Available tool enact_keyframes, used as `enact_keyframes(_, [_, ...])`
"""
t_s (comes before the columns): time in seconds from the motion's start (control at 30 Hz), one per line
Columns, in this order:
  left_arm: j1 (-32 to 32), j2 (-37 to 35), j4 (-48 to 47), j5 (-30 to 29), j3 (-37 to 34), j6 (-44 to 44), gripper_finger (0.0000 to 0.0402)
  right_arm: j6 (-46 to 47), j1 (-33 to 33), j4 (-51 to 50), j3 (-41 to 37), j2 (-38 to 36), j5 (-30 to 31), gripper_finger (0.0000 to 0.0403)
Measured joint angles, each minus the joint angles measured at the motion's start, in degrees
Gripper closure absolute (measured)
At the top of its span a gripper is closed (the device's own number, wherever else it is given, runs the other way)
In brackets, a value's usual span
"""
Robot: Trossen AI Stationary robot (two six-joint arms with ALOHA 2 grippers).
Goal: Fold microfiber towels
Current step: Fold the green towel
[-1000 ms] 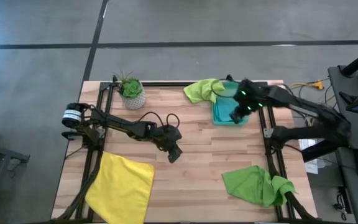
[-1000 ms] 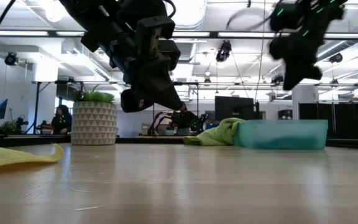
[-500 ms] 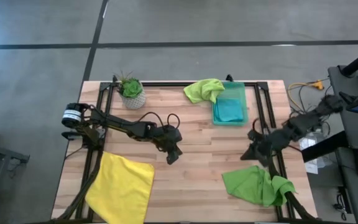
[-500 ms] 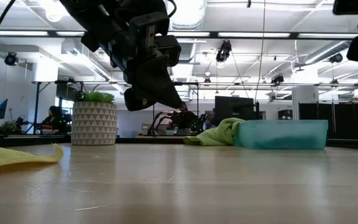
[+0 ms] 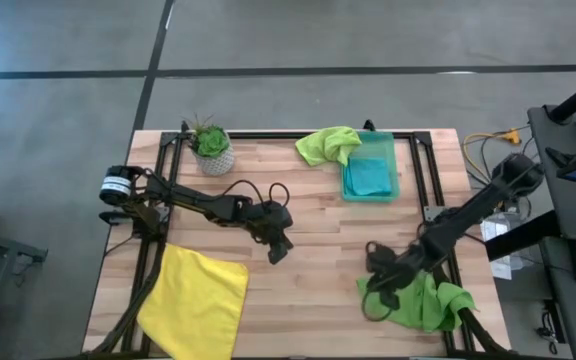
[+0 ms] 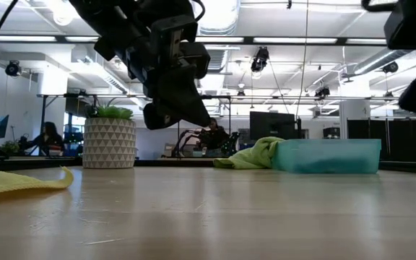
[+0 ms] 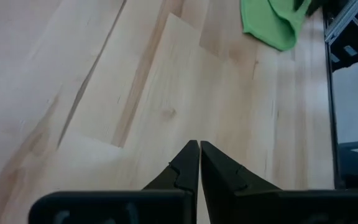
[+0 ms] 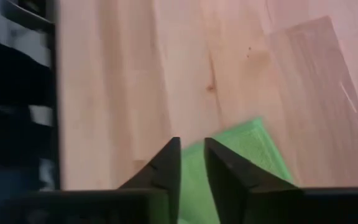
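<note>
Fingers of my right claw [image 8: 191,163] stand a narrow gap apart with nothing between them, poised over the corner of the crumpled lime towel [image 5: 418,298] that lies near the bench's right rail, on the side far from the plant pot [image 5: 213,152]. From my wrist I see that corner [image 8: 244,155] just past the fingertips, lying flat on the wood.

I judge this cloth to be light, soft and floppy: it will sag and drag, and a pinch in the middle would only bunch it more. A corner or a hem is the place to take hold, pressing down until the lower finger slips under the edge. The pile should grip well enough, but a thin single layer may slide out of a loose pinch.

My left claw [image 7: 199,163] is pressed together, empty, hanging over bare wood [image 7: 166,93] toward the middle, away from the pot.

Farther out, the yellow towel [image 5: 196,300] lies spread near the left rail, below the pot. The second lime towel [image 5: 328,143] is draped over the edge of the green bin [image 5: 396,165], which stands along the same far edge as the pot; the teal towel [image 5: 370,176] lies inside it.
</note>
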Motion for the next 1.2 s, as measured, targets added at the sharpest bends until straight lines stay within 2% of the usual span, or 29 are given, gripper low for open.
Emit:
enact_keyframes(0.17, [-0.5, 0.0, 0.0, 0.2, -0.1, -1.8, 0.0402, -6.1, -1.4, -0.4, 3.0, 6.8, -0.1, 0.0274])
enact_keyframes(0.3, [-1.2, 0.0, 0.0, 0.2, 0.0, -1.8, 0.0402, -9.7, -2.5, -1.3, 4.6, 10.1, 0.5, 0.0255])
enact_keyframes(0.5, [-2.1, 0.0, 0.0, 0.9, -0.1, -2.9, 0.0402, -12.0, -3.4, -7.8, 6.4, 10.9, 3.5, 0.0259])
enact_keyframes(0.77, [-2.6, 0.0, -0.1, 1.1, -0.1, -2.9, 0.0402, -16.1, -3.8, -11.5, 5.7, 11.7, 3.0, 0.0263])
enact_keyframes(1.0, [-2.6, 0.0, 0.1, 1.3, 0.1, -2.9, 0.0402, -17.5, -5.9, -10.9, 5.6, 14.2, -2.2, 0.025])
enact_keyframes(1.2, [-2.6, 0.0, 0.0, 3.0, 0.1, -3.0, 0.0402, -17.7, -6.0, -10.2, 6.0, 14.9, -3.0, 0.0261])
